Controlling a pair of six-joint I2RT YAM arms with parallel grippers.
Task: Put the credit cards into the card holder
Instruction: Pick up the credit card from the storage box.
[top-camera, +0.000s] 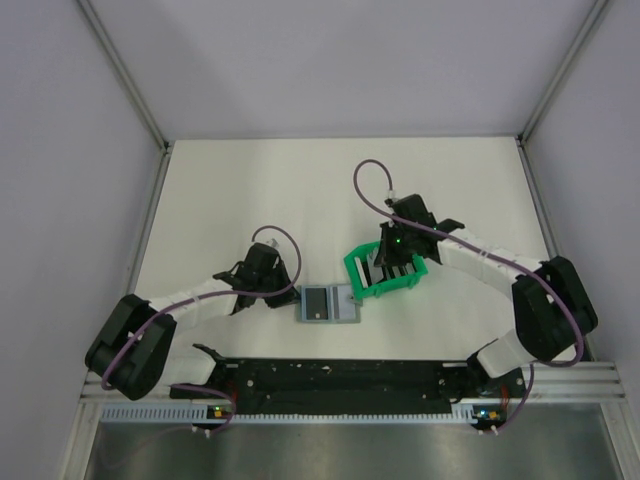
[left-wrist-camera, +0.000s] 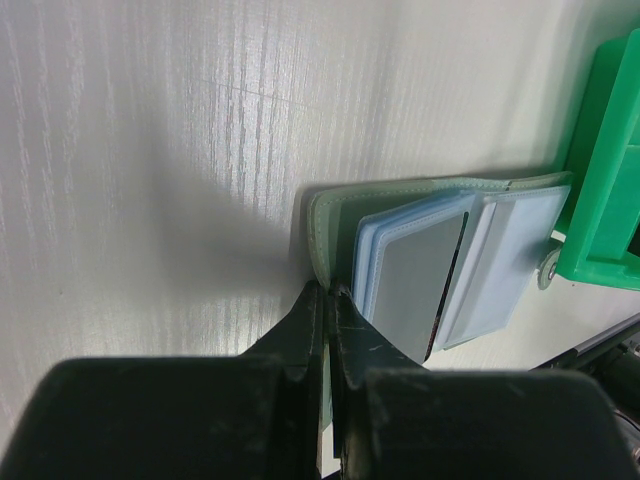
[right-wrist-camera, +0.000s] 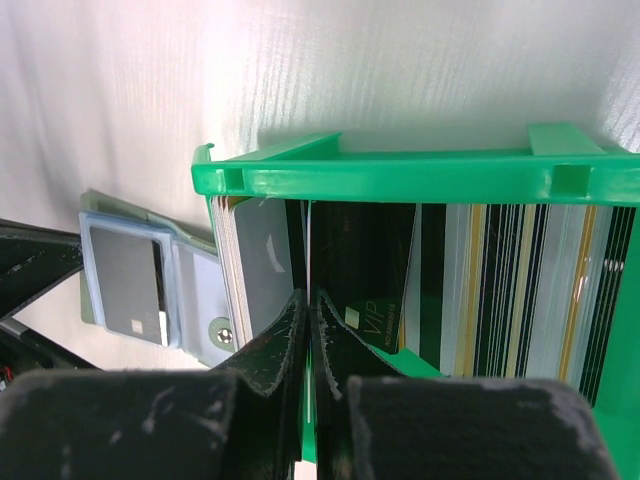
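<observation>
white table (top-camera: 250, 190), vip card (right-wrist-camera: 362, 314), right wrist only

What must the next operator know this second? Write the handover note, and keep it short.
Left gripper: shut on the cover edge of the card holder, which lies open on the table beside the green bin.
Right gripper: shut on one thin card standing in the bin, not yet lifted out.
Done: one grey card sits in a light blue sleeve of the holder.
Left: the pinched card and the other credit cards standing in the bin.
</observation>
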